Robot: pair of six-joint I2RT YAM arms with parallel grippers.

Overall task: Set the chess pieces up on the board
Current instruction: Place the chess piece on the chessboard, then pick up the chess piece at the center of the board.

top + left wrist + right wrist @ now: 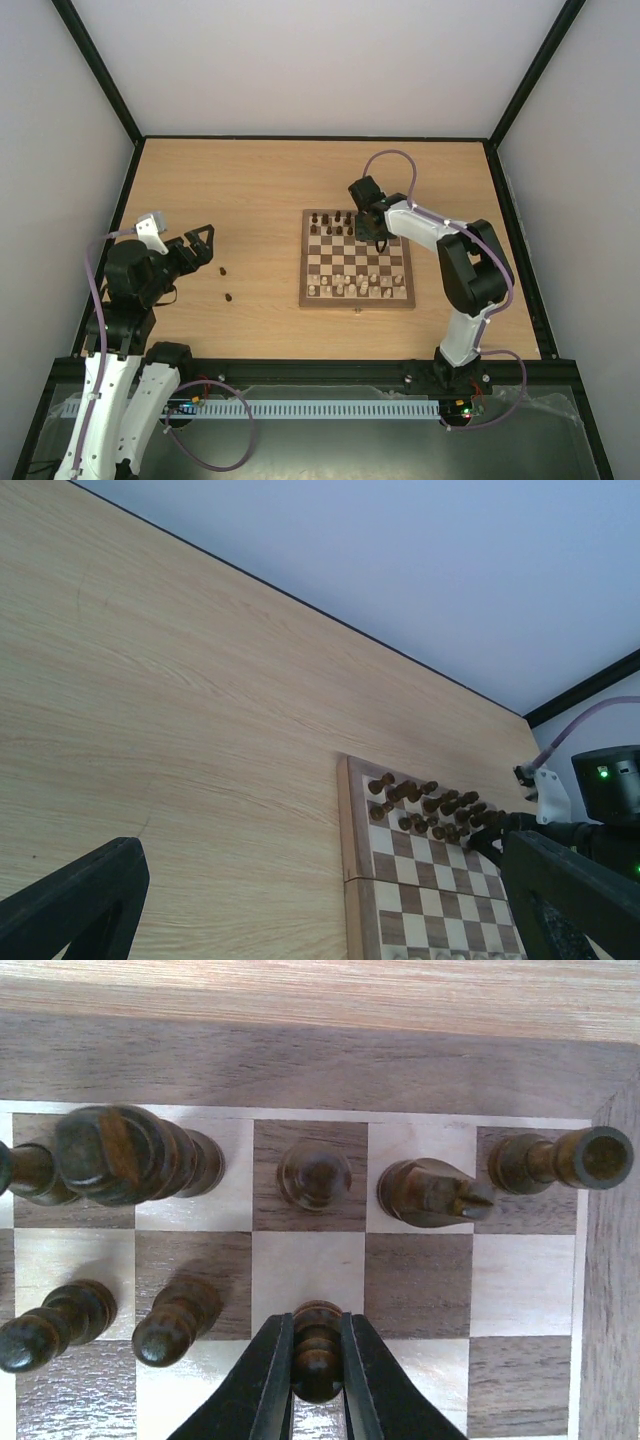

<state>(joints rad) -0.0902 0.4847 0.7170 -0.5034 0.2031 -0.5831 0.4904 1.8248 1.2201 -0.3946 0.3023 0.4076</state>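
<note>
One dark pawn, pinched upright in my right gripper, is in the bishop's file, just beside two standing pawns

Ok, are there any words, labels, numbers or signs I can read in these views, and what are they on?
None readable. The chessboard has no letters or numbers on its visible border, the dark pawn in the right gripper is unmarked, and the right arm shows only a green light.
</note>
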